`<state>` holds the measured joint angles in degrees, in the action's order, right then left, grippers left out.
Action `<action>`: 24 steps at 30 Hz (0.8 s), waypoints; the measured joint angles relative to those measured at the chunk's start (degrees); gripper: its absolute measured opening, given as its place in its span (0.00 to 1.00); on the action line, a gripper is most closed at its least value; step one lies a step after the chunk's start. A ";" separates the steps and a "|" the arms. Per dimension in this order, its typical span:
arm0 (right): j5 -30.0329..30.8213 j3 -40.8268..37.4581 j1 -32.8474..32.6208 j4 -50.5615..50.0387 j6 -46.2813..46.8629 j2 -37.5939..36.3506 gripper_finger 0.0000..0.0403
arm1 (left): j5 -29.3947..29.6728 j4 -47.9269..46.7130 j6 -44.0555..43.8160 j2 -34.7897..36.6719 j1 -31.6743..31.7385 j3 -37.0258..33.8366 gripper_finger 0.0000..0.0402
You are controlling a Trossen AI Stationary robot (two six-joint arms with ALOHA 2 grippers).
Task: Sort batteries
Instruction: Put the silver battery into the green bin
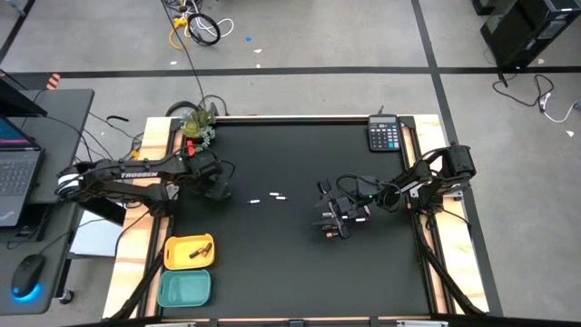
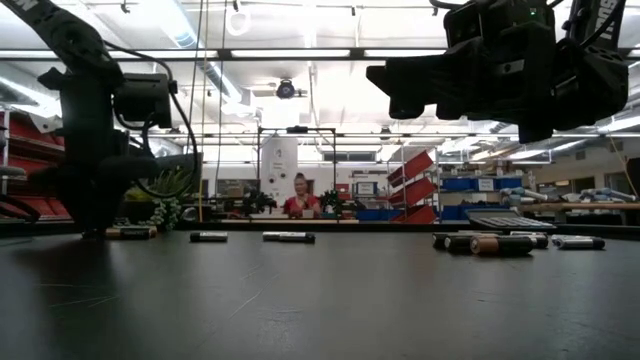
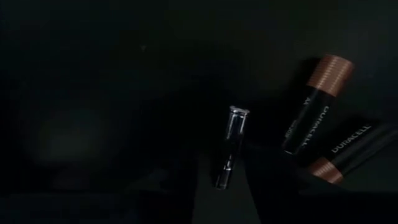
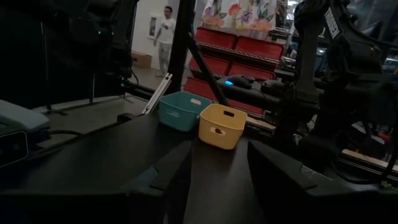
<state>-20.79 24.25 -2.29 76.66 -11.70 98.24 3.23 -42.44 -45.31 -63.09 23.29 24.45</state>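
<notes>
Dark batteries [image 3: 314, 109] with copper ends lie tilted under the left gripper [image 1: 215, 186], beside a slim silvery one [image 3: 228, 147]. Whether the fingers grip anything cannot be told.

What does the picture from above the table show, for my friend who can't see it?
Two dark robot arms reach over a black table: the left gripper sits near the plant, and the right gripper hangs over the middle. A few white batteries lie between them, with a yellow bin, teal bin and calculator nearby.

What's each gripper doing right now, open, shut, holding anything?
Left gripper: down on the mat over the batteries; open or shut cannot be told.
Right gripper: fingers open, nothing between them.
</notes>
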 joint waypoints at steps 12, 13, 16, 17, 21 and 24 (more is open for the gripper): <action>0.07 0.00 0.02 -0.02 0.02 0.00 0.42 | 0.37 -1.09 0.31 0.00 -0.20 0.37 0.05; 0.08 -0.01 0.11 -0.02 0.02 0.00 0.42 | 0.91 -1.80 0.66 -0.06 -0.34 0.96 0.05; 0.19 -0.02 0.41 -0.41 0.20 0.00 0.42 | 4.71 -5.68 1.97 -0.18 -1.83 3.55 0.05; 0.22 -0.02 0.53 -0.54 0.20 0.00 0.42 | 5.45 -6.50 2.62 0.00 -2.21 5.17 0.05; 0.32 -0.02 1.25 -0.76 0.79 0.00 0.42 | 6.27 -12.73 3.35 0.53 -4.55 11.55 0.05; 0.32 -0.02 2.03 -1.46 1.05 0.00 0.42 | 2.97 -14.83 3.26 1.50 -7.98 17.45 0.05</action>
<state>-20.47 24.23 -0.26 75.21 -10.66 98.24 6.20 -57.27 -42.05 -61.59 15.30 41.90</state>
